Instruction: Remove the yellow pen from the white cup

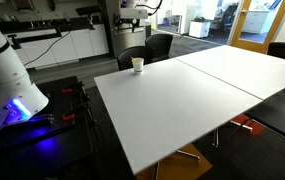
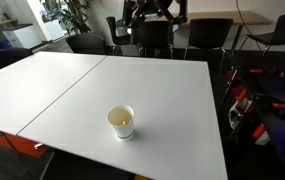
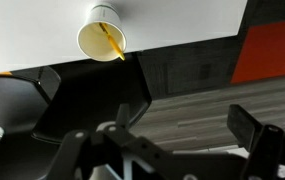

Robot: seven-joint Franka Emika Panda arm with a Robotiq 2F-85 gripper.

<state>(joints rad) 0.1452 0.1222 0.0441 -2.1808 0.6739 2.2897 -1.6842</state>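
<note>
The small, plain white cylindrical cup [image 3: 102, 40] stood near the edge of the large white table [image 2: 102, 80]. The thin dull-yellow pen [image 3: 110, 42] leaned inside it. The black robot gripper [image 3: 160, 138] hung well apart from the cup, jaws spread wide.

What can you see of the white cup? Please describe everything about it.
The cup is small, plain white and slightly tapered, maybe paper or plastic. It stands upright on the white table, near one edge. Its inside looks yellowish. In the wrist view a thin yellow pen leans inside it, its end passing over the rim. Nothing else touches it.
</note>
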